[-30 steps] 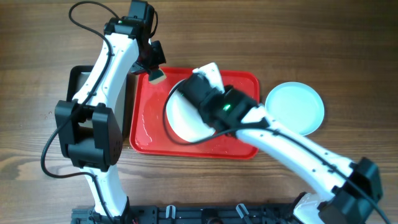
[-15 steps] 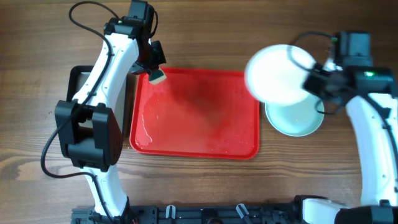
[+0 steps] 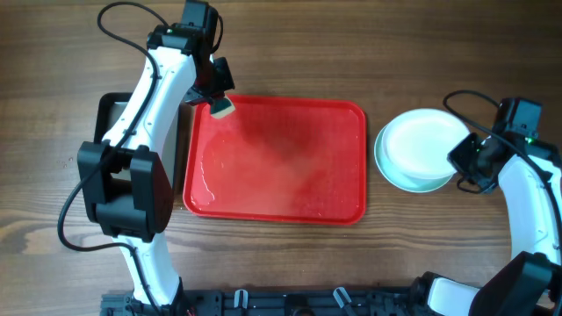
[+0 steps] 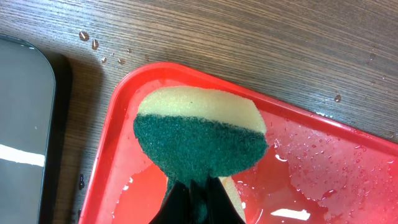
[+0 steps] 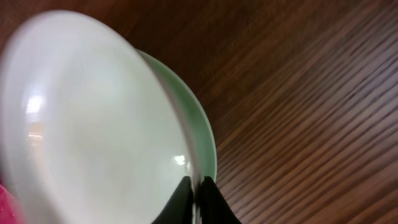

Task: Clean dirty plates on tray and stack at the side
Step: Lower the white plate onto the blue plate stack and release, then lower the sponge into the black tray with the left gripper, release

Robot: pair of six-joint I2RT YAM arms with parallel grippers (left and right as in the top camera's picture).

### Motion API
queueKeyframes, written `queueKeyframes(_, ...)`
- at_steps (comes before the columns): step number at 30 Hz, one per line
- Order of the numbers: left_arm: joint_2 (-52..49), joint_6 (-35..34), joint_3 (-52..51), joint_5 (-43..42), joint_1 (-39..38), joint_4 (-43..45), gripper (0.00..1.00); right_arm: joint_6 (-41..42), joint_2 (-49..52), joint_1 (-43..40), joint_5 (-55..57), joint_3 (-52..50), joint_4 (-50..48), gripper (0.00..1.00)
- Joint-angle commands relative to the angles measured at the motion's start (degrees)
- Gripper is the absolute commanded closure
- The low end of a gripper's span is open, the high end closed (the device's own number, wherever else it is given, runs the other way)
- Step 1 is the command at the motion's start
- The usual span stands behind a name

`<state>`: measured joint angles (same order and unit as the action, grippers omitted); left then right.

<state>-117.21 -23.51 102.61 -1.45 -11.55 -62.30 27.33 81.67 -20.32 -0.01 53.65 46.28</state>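
My left gripper [image 4: 196, 200] is pinched nearly closed on a sponge [image 4: 199, 137], green on one side and yellow on the other. It holds the sponge over the red tray [image 3: 281, 167], at the tray's 11 o'clock corner. The tray is wet and has no plates on it. A black tray [image 3: 107, 114] sits just beside it at 9 o'clock, and water drops [image 4: 90, 42] lie on the table [image 3: 395, 53]. At 3 o'clock from the red tray, my right gripper [image 5: 196, 196] is just opening on the rim of the white plate [image 3: 423, 142]. That plate sits tilted over a mint plate [image 5: 200, 118]; I cannot tell if it lies flat.
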Motion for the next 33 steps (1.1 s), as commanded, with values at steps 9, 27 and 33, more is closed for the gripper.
queueKeyframes(9, -0.26, -0.59, 0.37, -0.63, -0.28, 0.24, 0.96, -4.28, -0.92, 0.26, -14.05, -3.45, -2.51, 0.6)
queueKeyframes(27, 7.32, 6.14, -2.8, 10.95, 15.74, -8.83, 0.96, -3.1, -3.43, 31.43, -14.64, 8.17, -8.57, 0.0)
queueKeyframes(33, 7.32, 4.92, -14.51, 10.56, 19.58, -1.81, 0.96, -1.64, 3.13, 36.94, -14.69, 8.17, -11.3, 0.0)
